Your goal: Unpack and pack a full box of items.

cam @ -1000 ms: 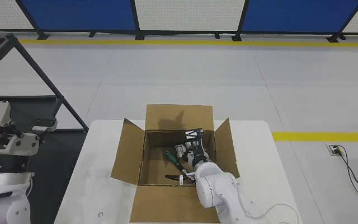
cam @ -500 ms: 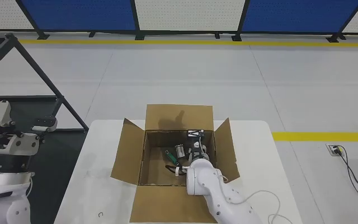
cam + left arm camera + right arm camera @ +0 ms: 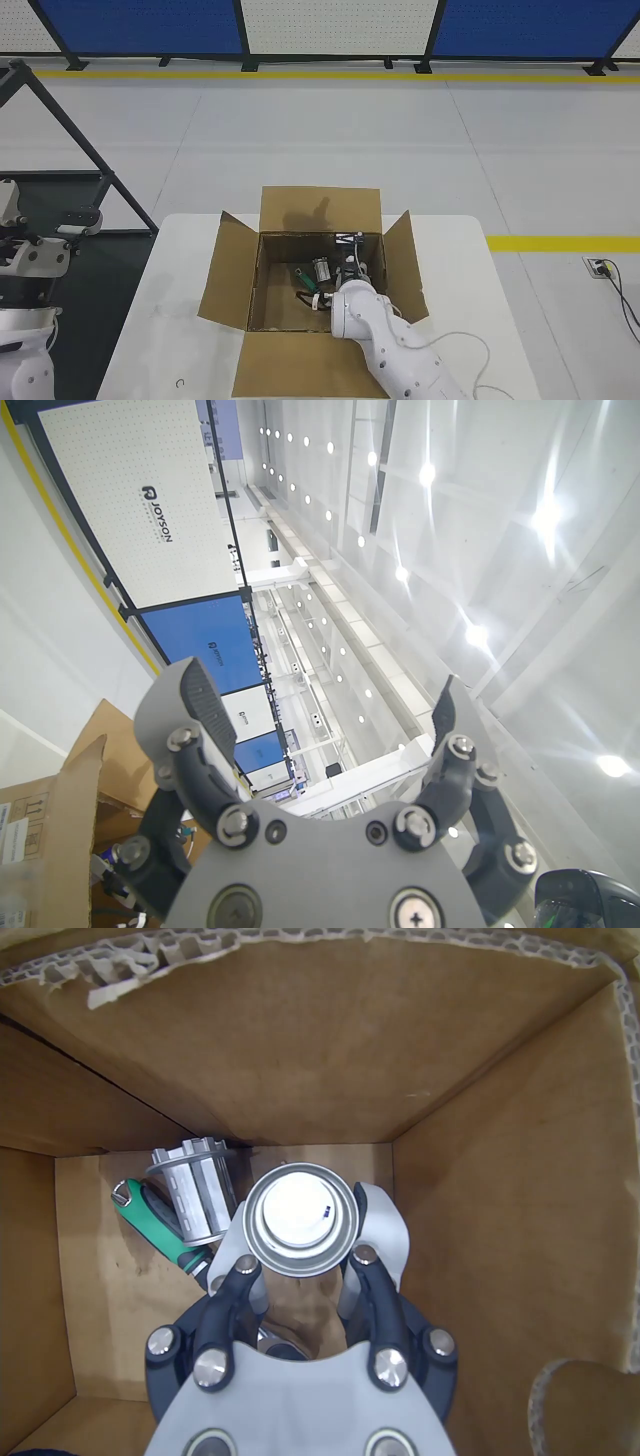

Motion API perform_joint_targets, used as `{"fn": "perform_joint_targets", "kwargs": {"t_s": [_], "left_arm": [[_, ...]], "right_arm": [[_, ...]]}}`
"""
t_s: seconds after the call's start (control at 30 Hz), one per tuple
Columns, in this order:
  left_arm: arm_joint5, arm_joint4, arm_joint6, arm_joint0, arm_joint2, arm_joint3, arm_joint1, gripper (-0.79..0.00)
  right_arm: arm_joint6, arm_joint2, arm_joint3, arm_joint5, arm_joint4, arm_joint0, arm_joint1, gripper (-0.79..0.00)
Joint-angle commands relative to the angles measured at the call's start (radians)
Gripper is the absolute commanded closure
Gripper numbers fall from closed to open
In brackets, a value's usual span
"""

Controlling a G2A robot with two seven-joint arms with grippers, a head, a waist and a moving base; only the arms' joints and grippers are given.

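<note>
- And the right gripper (image 3: 300, 1233) is down inside the box (image 3: 320, 208), toward 2 o'clock of the box floor in the top view.
- Its fingers (image 3: 382, 1228) are drawn in on either side of a can (image 3: 299, 1210), hugging its rim, and they have it in hand.
- The can stands upright in that grip, white cap up and metal rim around it, near the box's 3 o'clock wall.
- At the can's 9 o'clock a ribbed metal cylinder (image 3: 197, 1200) lies on its side, just beside the can.
- A green-handled tool (image 3: 150, 1223) lies on the box floor at the cylinder's 8 o'clock, its handle tucked against the cylinder.
- The right arm (image 3: 385, 345) comes in over the 6 o'clock flap and bends down into the box.
- The box sits mid-table (image 3: 170, 300), with all four flaps folded out.
- Over to the left gripper (image 3: 322, 680): it points up at the ceiling, jaws spread wide and nothing between them.
- Brown cardboard (image 3: 65, 775) shows close by the left gripper; it cannot be told whether this is the same box.
</note>
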State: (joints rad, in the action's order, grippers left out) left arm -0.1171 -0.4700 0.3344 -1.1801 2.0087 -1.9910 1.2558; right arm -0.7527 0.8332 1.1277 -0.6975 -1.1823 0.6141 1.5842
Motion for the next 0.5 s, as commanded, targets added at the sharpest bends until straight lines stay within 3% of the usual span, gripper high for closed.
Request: {"fn": "perform_joint_targets", "kwargs": {"t_s": [0.0,0.07,0.17,0.27,0.4,0.47], "left_arm": [[0.0,0.0,0.0,0.0,0.0,0.0,0.0,-0.785],[0.0,0.0,0.0,0.0,0.0,0.0,0.0,-0.785],[0.0,0.0,0.0,0.0,0.0,0.0,0.0,-0.785],[0.0,0.0,0.0,0.0,0.0,0.0,0.0,-0.785],[0.0,0.0,0.0,0.0,0.0,0.0,0.0,-0.785],[0.0,0.0,0.0,0.0,0.0,0.0,0.0,-0.785]], "right_arm": [[0.002,0.005,0.001,0.0,-0.003,0.003,0.002,-0.329],[0.004,0.011,0.012,-0.002,-0.011,0.01,0.003,-0.382],[0.002,0.021,0.038,-0.005,-0.029,0.029,0.003,-0.576],[-0.005,0.033,0.075,-0.009,-0.055,0.053,0.0,-0.683],[-0.011,0.055,0.148,-0.014,-0.099,0.097,-0.006,-0.671],[-0.009,0.068,0.23,-0.016,-0.128,0.135,-0.012,-0.717]]}}
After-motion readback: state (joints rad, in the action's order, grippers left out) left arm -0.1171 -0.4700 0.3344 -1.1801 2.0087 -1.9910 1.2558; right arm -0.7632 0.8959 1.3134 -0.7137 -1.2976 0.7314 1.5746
